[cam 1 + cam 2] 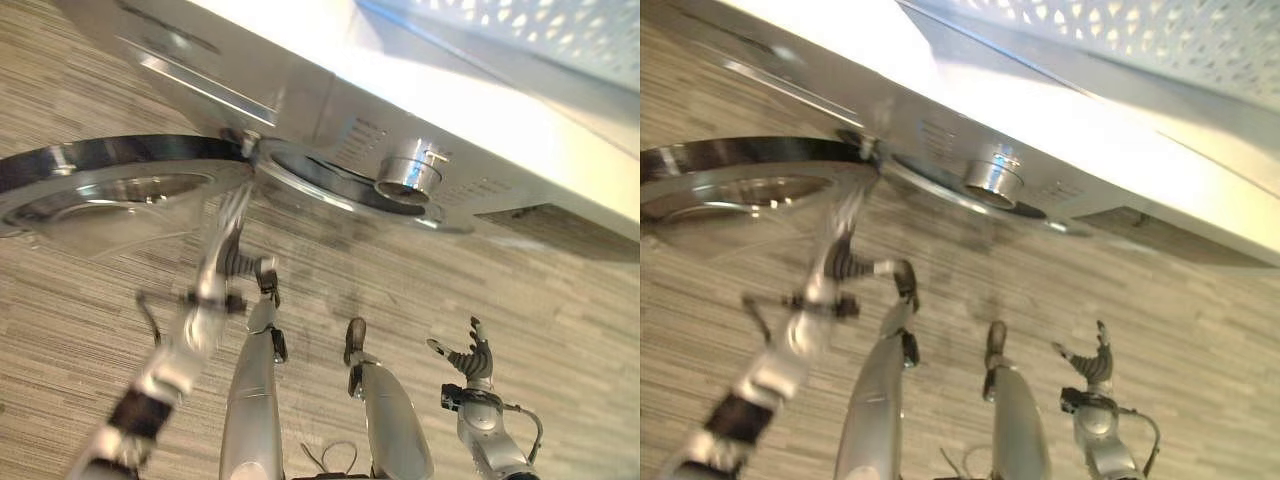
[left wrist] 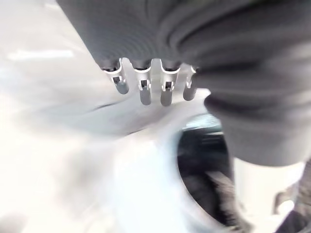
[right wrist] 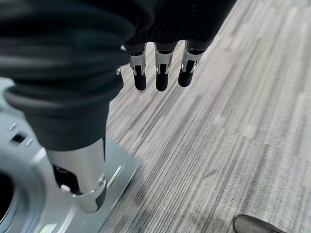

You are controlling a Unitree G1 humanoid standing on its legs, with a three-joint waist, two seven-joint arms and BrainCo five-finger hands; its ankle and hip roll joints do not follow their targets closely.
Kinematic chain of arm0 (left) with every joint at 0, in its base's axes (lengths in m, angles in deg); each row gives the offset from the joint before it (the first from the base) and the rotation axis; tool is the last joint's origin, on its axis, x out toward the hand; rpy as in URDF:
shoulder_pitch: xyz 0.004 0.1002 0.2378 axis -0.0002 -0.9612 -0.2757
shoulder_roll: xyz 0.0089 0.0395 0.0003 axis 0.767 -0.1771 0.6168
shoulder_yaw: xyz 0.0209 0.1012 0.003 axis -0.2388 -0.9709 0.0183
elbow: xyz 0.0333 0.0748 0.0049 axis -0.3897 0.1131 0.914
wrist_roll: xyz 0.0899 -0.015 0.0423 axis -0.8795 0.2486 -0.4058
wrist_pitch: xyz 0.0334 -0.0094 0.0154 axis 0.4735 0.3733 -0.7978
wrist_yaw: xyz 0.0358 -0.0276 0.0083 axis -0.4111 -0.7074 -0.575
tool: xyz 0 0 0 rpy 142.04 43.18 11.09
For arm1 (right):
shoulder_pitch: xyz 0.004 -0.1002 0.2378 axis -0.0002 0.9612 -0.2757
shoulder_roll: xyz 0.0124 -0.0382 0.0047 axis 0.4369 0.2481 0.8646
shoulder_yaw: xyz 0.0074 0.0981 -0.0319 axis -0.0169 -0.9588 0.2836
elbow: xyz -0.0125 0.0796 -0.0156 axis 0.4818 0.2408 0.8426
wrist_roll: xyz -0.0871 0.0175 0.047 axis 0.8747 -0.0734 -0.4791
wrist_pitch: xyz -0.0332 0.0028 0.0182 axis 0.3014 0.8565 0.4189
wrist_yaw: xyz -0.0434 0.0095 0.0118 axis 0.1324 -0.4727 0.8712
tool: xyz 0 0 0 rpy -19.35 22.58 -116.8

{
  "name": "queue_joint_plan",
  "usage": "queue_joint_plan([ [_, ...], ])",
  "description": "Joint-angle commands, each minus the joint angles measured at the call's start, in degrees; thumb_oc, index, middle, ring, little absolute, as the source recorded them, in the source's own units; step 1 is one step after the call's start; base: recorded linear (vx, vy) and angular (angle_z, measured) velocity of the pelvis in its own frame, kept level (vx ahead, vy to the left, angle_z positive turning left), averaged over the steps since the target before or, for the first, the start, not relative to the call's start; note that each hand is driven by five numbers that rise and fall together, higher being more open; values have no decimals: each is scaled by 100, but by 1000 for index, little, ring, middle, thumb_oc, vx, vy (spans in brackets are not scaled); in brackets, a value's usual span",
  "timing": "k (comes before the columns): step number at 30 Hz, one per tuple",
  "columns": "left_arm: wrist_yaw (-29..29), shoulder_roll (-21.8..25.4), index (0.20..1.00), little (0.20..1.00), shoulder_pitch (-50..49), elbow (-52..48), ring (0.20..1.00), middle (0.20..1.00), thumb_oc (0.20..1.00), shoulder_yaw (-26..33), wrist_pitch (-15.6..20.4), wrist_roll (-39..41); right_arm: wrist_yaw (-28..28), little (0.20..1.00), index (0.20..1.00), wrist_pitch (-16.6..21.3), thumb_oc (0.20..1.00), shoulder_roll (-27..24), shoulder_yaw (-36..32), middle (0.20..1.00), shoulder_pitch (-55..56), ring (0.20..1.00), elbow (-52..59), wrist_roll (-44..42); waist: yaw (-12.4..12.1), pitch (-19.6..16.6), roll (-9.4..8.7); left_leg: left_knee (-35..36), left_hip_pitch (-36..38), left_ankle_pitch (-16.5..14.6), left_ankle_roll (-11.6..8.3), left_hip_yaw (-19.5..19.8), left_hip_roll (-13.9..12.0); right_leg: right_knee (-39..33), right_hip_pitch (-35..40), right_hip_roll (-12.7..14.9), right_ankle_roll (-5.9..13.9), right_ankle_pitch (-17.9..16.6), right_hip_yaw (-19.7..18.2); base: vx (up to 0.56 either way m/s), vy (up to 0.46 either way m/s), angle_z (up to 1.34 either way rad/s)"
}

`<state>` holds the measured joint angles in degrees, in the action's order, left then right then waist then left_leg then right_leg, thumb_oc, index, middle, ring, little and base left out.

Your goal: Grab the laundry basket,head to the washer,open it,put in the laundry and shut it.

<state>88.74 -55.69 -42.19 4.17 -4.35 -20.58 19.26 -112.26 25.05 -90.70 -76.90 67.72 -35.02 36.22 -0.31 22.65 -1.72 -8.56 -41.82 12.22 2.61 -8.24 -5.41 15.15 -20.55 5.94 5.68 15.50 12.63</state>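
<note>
The washer [image 1: 420, 130] door [image 1: 110, 185] stands swung open with the left hand [image 1: 232, 215] reaching at its edge, fingers straight, right hand [image 1: 468, 352] spread idle; likely the opening step, next needing the laundry.

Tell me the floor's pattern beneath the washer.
The wood-look floor has fine grey and beige streaks, like striped laminate planks. It shows best in the right wrist view.

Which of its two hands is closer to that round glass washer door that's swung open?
The left. The left hand reaches up to the edge of the open washer door, near its hinge. The right hand hangs open over the floor, well away on the other side.
</note>
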Motion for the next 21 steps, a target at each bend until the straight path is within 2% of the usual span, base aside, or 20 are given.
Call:
queue_joint_plan([
  [1, -379, 587, 1000, 1000, 1514, 277, 1000, 1000, 1000, -300, 635, 1162, 150, 1000, 1000, -84, 1000, -404, -291, 1000, 144, 1000, -116, -225, 219, -105, 102, -52, 116, -299, -729, -239, -83, -282, 265, -605, -868, 224, 98, -14, -34, 47],
  [4, -794, 345, 1000, 1000, 426, 586, 1000, 1000, 1000, 8, 662, 2318, 275, 1000, 1000, 5, 1000, -576, -805, 1000, 414, 1000, -156, -511, 175, -421, 125, -10, 836, -190, -750, -200, -181, -493, 1015, -553, -839, 210, 285, 37, 10, 33],
  [7, -921, 88, 1000, 1000, -137, 1022, 1000, 1000, 1000, 473, 590, 2668, 50, 1000, 1000, 132, 1000, -1010, -1722, 1000, 661, 1000, 761, -281, 212, -866, 63, 6, 1381, -277, -701, -78, -212, -782, 1611, -450, -685, 124, 271, 117, 61, 8],
  [9, -898, -59, 1000, 1000, -161, 1218, 1000, 1000, 1000, 574, 562, 2469, -62, 1000, 1000, 94, 1000, -1252, -2101, 1000, 779, 1000, 1404, 97, 245, -965, 30, -172, 1512, -438, -667, -53, -193, -875, 1854, -386, -643, 83, 232, 143, 88, -1],
  [10, -889, -236, 1000, 1000, -171, 1499, 1000, 1000, 1000, 670, 557, 2290, -119, 1000, 1000, 128, 1000, -1558, -2484, 1000, 772, 1000, 2200, 524, 255, -1105, -21, -397, 1604, -668, -619, -35, -182, -973, 2068, -295, -565, 14, 172, 193, 110, 3],
  [12, -921, -341, 1000, 1000, -192, 1689, 1000, 1000, 1000, 719, 533, 2141, -192, 1000, 1000, 121, 1000, -1765, -2741, 1000, 536, 1000, 2598, 831, 229, -1281, -73, -598, 1693, -899, -573, -16, -163, -1075, 2252, -211, -464, -85, 131, 228, 146, -4],
  [13, -985, -344, 1000, 1000, -244, 1805, 1000, 1000, 1000, 744, 470, 1928, -262, 1000, 1000, 43, 1000, -2177, -3035, 1000, 146, 1000, 3145, 1222, 143, -1431, -114, -700, 1826, -1036, -450, -94, -193, -1031, 2368, -91, -333, -261, 151, 246, 189, -26],
  [15, -1056, -380, 1000, 1000, -242, 1921, 1000, 1000, 1000, 673, 417, 1827, -233, 1000, 1000, 8, 1000, -2340, -3080, 1000, -147, 1000, 3419, 1399, 64, -1553, -144, -655, 2140, -1291, -330, -148, -157, -852, 2423, 24, -223, -385, 124, 248, 168, -29],
  [17, -1161, -420, 1000, 1000, -242, 2055, 1000, 1000, 1000, 597, 357, 1754, -189, 1000, 1000, -47, 1000, -2668, -3175, 1000, -476, 1000, 3567, 1482, -17, -1687, -234, -456, 2582, -1503, -169, -273, -17, -325, 2431, 231, 47, -976, 129, 275, 218, -13],
  [18, -1193, -444, 1000, 1000, -211, 2157, 1000, 1000, 1000, 521, 308, 1675, -68, 1000, 1000, -51, 1000, -2803, -3138, 1000, -718, 1000, 3784, 1481, -19, -1726, -245, -142, 3063, -1598, -27, -332, 126, 383, 2274, 361, 260, -1521, 66, 219, 207, 3],
  [19, -1191, -455, 1000, 1000, -204, 2164, 1000, 1000, 1000, 527, 312, 1672, -66, 1000, 1000, -55, 1000, -2813, -3130, 1000, -734, 1000, 3780, 1479, -22, -1710, -246, -101, 3095, -1584, -11, -348, 145, 404, 2270, 380, 280, -1523, 47, 200, 220, 12],
  [21, -1269, -390, 1000, 1000, -183, 2131, 1000, 1000, 1000, 388, 288, 1679, -23, 1000, 1000, -57, 1000, -3206, -2956, 1000, -1292, 1000, 3662, 1407, -59, -1681, -158, 196, 3415, -1588, 180, -235, 224, 1524, 1977, 421, 395, -1953, -87, 138, 202, 22],
])
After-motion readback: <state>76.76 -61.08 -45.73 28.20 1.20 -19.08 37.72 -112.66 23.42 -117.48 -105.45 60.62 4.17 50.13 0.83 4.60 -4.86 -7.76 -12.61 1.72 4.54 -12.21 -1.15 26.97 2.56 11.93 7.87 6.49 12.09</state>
